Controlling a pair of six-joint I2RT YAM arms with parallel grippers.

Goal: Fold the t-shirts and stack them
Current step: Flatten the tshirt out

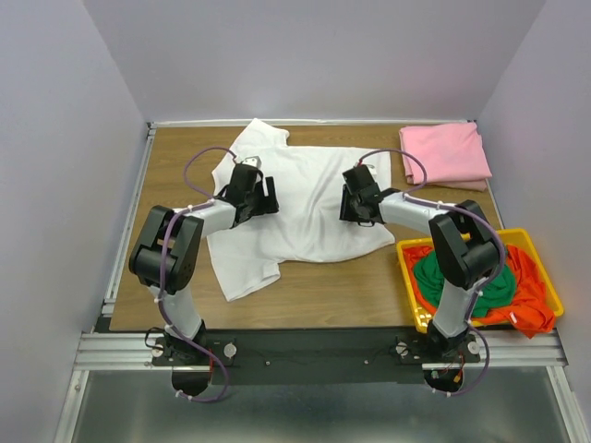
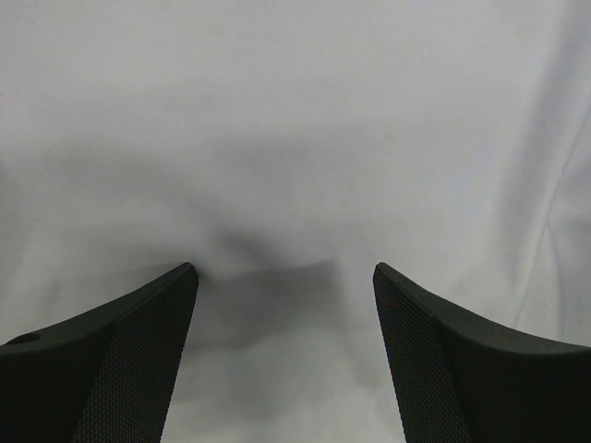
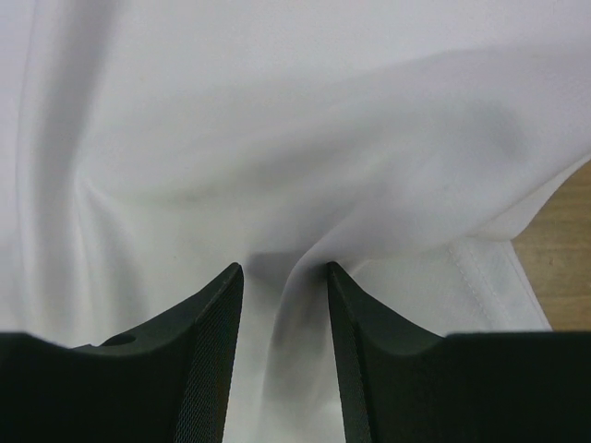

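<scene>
Right jaws, closest to the lens in the right wrist view, stand about half closed on a gathered ridge of the white t-shirt (image 3: 277,138). Cloth is drawn up between them, and creases run toward the grip. Left jaws stand wide apart over flat white cloth with nothing between them; whether their tips touch the fabric cannot be told.

The white t-shirt lies spread and somewhat rumpled across the middle of the worktop (image 1: 323,300), with one arm over each side of its body. This placement suits a two-point fold. Judged step: securing both sides before folding; the left side is not yet gripped.

A pink t-shirt (image 1: 445,152) lies folded at the far right corner, probably as the base of the stack.

The yellow basket (image 1: 407,286) at the near right holds a crumpled green t-shirt (image 1: 489,291) and an orange t-shirt (image 1: 531,295). The orange one spills over the rim.
</scene>
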